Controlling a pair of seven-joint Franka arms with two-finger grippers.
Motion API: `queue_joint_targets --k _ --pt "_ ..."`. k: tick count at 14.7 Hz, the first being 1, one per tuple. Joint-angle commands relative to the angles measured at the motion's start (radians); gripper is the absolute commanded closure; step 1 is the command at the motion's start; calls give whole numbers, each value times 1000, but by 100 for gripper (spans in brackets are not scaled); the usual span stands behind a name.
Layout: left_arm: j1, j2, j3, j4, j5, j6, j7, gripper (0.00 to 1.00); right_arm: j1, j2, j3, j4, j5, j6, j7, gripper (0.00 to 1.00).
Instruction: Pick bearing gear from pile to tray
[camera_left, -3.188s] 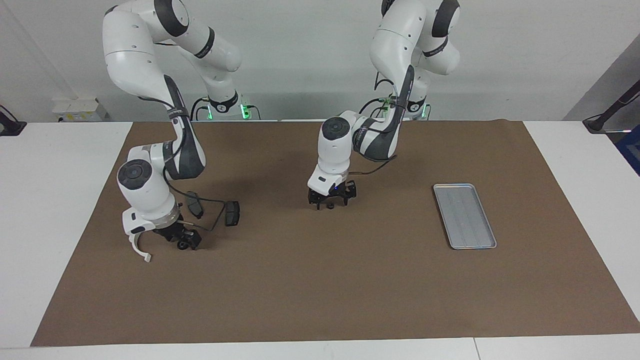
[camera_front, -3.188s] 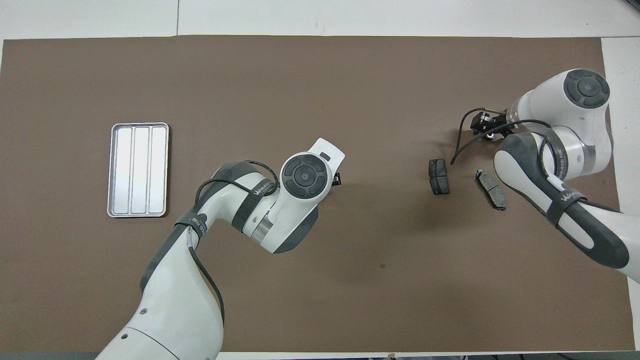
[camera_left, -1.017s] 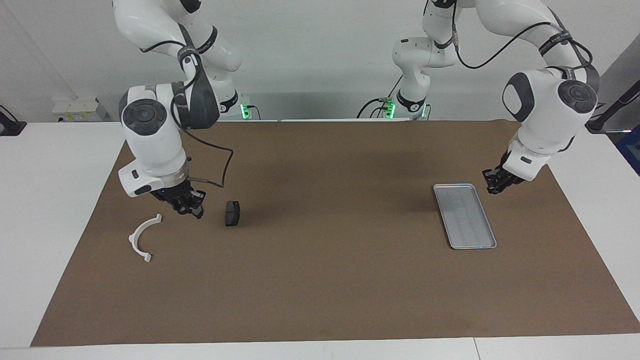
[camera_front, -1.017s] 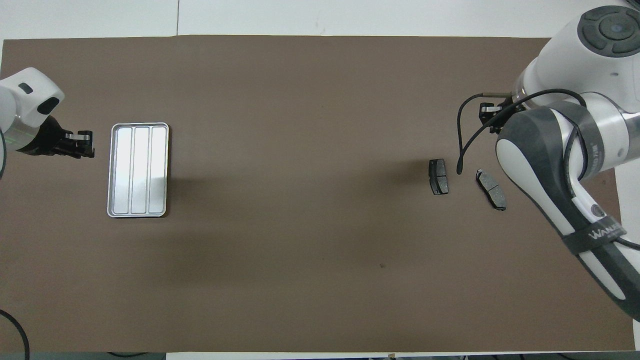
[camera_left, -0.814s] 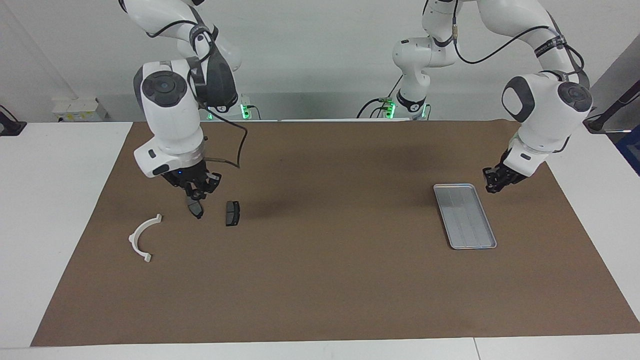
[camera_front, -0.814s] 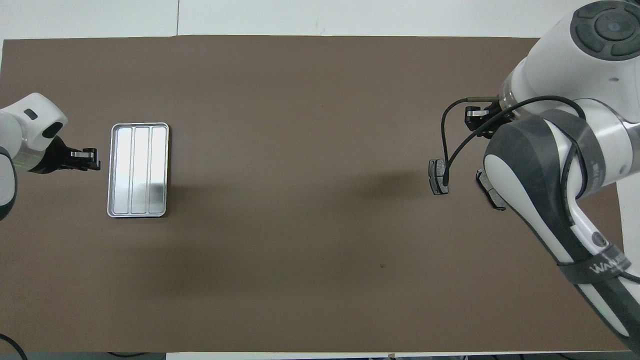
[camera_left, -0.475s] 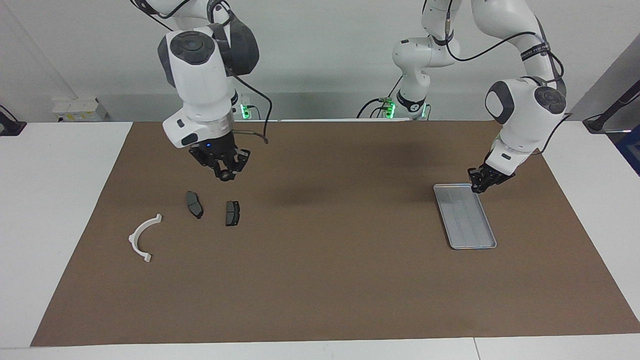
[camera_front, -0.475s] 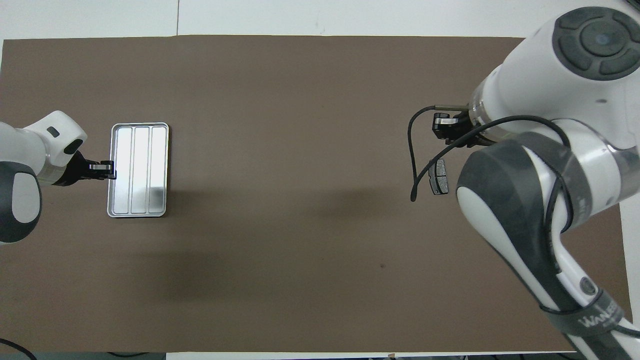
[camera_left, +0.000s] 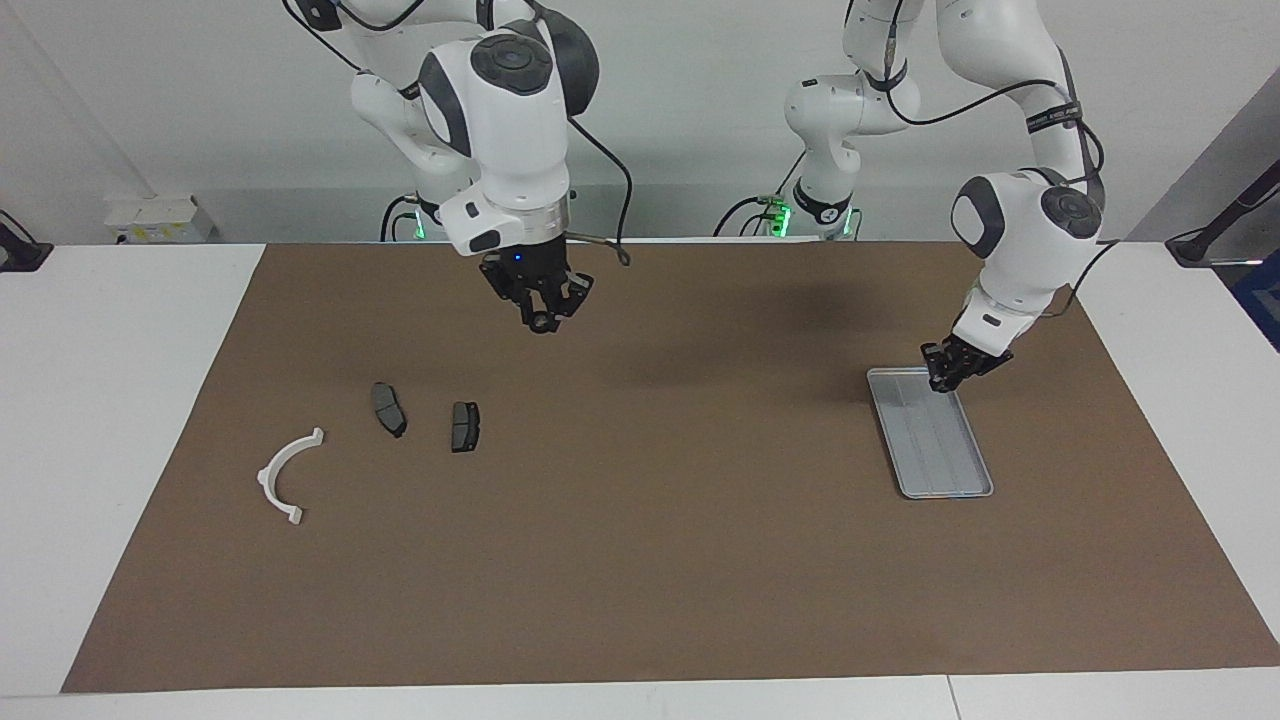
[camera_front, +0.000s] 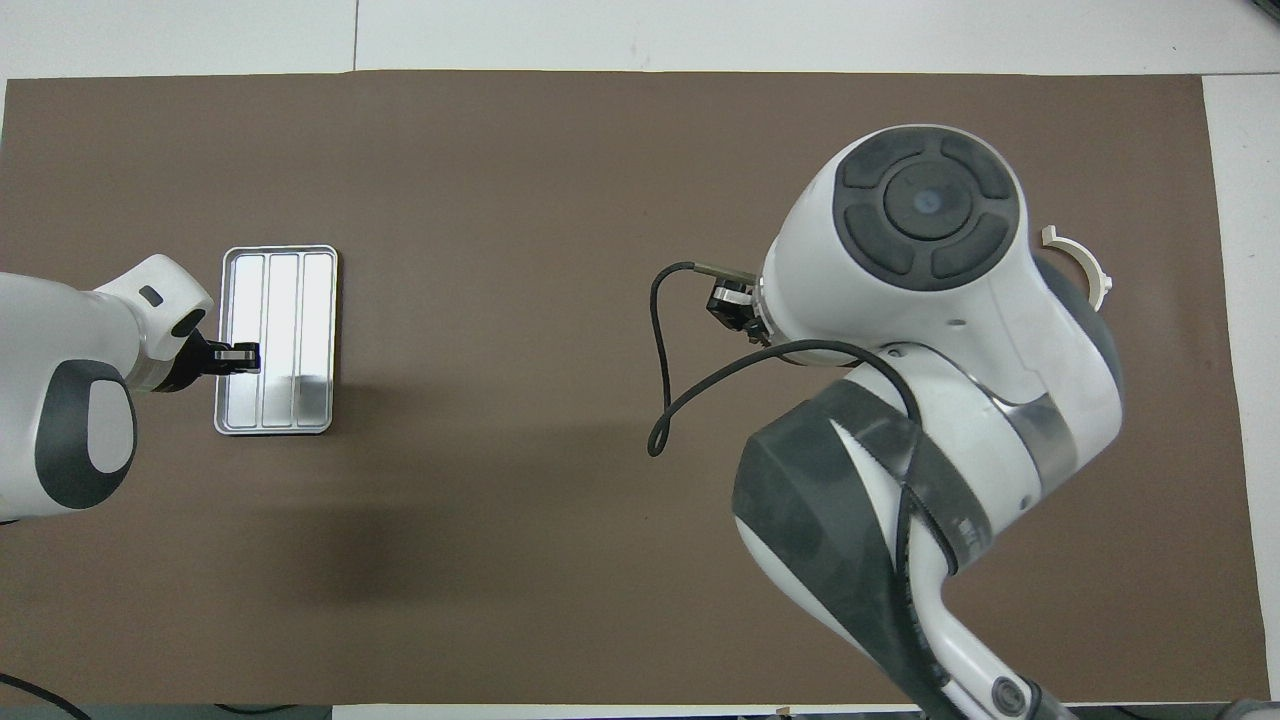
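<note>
Reading the bench (camera_left: 120, 400) as a clock from the middle of the brown mat (camera_left: 650, 560), with twelve pointing away from the robots, I start with what is nearest the arms' bases.

My right gripper (camera_left: 541, 322) hangs high over bare mat on the three o'clock half, clear of everything lying there. Its fingertips are drawn in on a small black round piece (camera_left: 541, 324), which I take to be the bearing gear. It is up in the air with the gripper, not in the tray and not among the loose parts. In the overhead view the right arm's big wrist joint covers most of that area.

My left gripper (camera_left: 945, 375) is at nine o'clock, partly closed, hovering low over the end of the tray (camera_left: 935, 450) that lies closer to the robots. I cannot see anything held in it. The tray itself sits flat on the mat toward the left arm's end, long side running twelve to six, and its ridged floor shows only bare metal.

Out at three o'clock one brake pad (camera_left: 388, 409) lies on the mat, and a second brake pad (camera_left: 464, 426) lies just beside it, a touch farther from the robots, the two apart. Farthest out, at about two o'clock, the white half-ring (camera_left: 285, 475) lies flat, well apart from both pads, toward the right arm's end.
</note>
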Motion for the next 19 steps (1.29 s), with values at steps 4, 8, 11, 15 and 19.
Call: queue_joint_targets --k 4,8,11,15,19 --pt "-28 -19 12 -53 -19 45 -7 100 119 73 2 -68 4 203 235 100" --pt "-26 -7 13 -67 -19 57 0 100 162 134 -4 -107 -48 303 316 100" --pt "-26 16 13 -68 -17 77 -1 100 177 204 -3 -107 -114 327 353 100" --pt "-26 38 13 -83 -19 117 0 100 164 244 -6 -134 -154 329 352 100" --pt "-26 52 13 -85 -19 122 0 100 182 285 -7 -145 -227 327 356 100"
